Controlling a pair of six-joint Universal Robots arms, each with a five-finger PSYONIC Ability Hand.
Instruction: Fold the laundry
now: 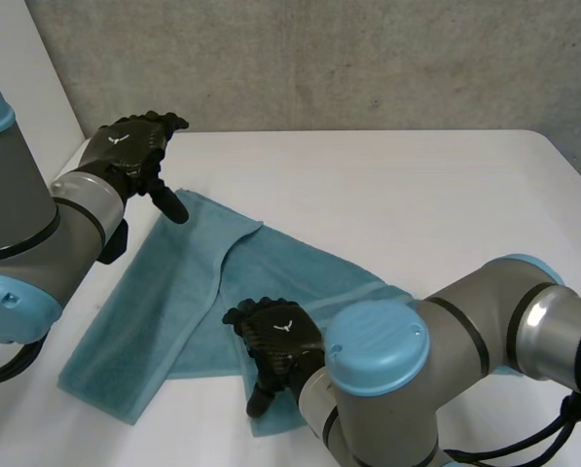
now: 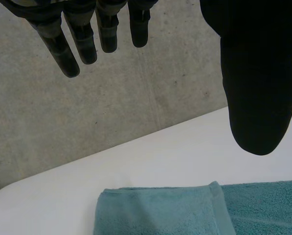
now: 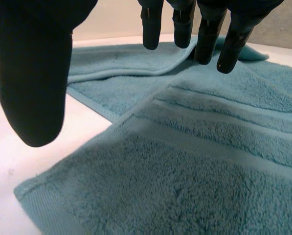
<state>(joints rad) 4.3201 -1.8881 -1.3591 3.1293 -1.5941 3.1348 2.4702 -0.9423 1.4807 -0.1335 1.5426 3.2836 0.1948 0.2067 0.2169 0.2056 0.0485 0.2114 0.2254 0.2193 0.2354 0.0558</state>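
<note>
White table [image 1: 417,185], seen from the head, bears a teal towel [image 1: 163,311], one flap turned crookedly over — folding barely begun, I judge; left wrist view: left hand [image 2: 256,73] spread, empty, above a far corner; right wrist view: right hand [image 3: 35,73] likewise, over the near end.

I have the white table [image 1: 417,195] across my head view, its far edge running along the back and a rounded corner at the far right. A teal towel [image 1: 163,321] lies directly on it, on the left and middle part. The towel is not spread out flat: one layer is laid over another, and the overlapping hemmed edge runs diagonally across it. One end reaches toward the far left of the table and another toward the near edge. In my right wrist view the terry shows woven bands near a hemmed corner that rests on the tabletop.
</note>
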